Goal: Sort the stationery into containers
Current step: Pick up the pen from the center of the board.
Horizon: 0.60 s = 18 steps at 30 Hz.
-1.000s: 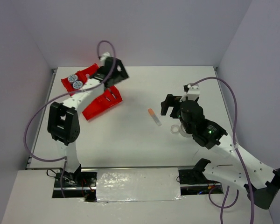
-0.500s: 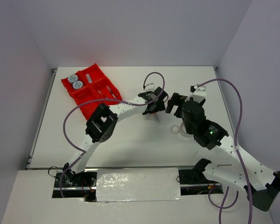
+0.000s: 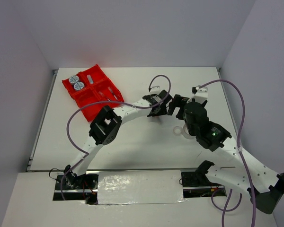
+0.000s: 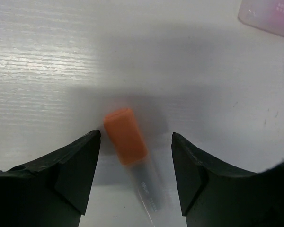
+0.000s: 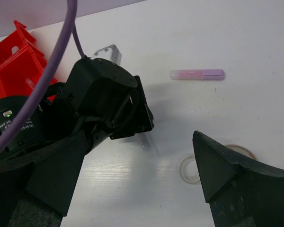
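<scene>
The orange-tipped stick (image 4: 125, 135) lies flat on the white table between the open jaws of my left gripper (image 4: 136, 138), which is low over it and touches it on neither side. From above, the left gripper (image 3: 158, 109) is at the table's middle and hides the stick. My right gripper (image 3: 177, 105) is open and empty just to its right. A clear tape ring (image 5: 189, 170) and a pink stick (image 5: 197, 74) lie near it. The red tray (image 3: 102, 91) sits far left with two patterned tubs (image 3: 76, 82) in one compartment.
The pink stick also shows at the top right of the left wrist view (image 4: 270, 14). The tape ring (image 3: 179, 131) lies beside the right arm. A light stick (image 3: 90, 78) lies in another tray compartment. The left arm's purple cable (image 3: 157, 79) loops above the grippers.
My left arm has swung from over the red tray to the table's middle and come down with open jaws around the orange-tipped stick. The right gripper has shifted only slightly.
</scene>
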Tool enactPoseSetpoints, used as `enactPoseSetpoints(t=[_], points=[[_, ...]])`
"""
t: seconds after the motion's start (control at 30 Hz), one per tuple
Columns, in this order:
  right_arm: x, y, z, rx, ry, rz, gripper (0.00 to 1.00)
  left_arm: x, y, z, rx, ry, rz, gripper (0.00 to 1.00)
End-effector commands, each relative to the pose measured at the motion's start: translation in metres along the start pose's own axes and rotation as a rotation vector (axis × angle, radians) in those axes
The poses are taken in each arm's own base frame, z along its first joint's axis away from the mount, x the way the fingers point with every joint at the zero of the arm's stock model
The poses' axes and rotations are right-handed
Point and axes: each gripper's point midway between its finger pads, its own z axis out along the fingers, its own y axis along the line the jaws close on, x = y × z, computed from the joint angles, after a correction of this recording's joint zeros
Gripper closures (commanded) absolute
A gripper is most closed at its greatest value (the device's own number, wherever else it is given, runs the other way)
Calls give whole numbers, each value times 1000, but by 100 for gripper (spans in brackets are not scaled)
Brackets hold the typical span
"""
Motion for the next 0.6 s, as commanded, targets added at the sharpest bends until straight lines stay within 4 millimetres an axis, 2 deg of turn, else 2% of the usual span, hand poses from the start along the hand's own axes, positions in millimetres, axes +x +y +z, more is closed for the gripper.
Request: enactPoseSetpoints(t=[0.0,0.1,0.17,0.2,0.27,0.3,0.37,0.4,0.43,0.5,0.53,0.57], points=[[-11,0,-4,-17,-37,21,0,59,18,15,-69,136,107,26],[-12,1,-4,-29,-38,23,0,72,30,21,-98,168,127,29],[-12,2,-5,-35,-40,22,0,82,32,25,-91,194,147,39],[-12,2,-5,-39,-42,23,0,85,32,27,-88,202,156,47],[-12,1,-6,-40,-44,22,0,90,35,27,-96,216,181,58],[-13,0,-7,-43,-48,25,0,94,37,27,-98,221,195,70],[-14,2,-8,-56,-54,28,0,95,40,26,-95,225,214,82],[-14,2,-8,-60,-55,30,0,98,45,26,-98,234,241,93],[-13,3,-8,-66,-50,27,0,95,45,23,-93,227,243,100],[-13,4,-8,-72,-51,28,0,88,53,18,-118,197,267,100],[-13,5,-8,-75,-50,29,0,73,47,9,-88,155,280,100],[-12,5,-7,-76,-47,27,0,69,54,6,-103,140,289,100]])
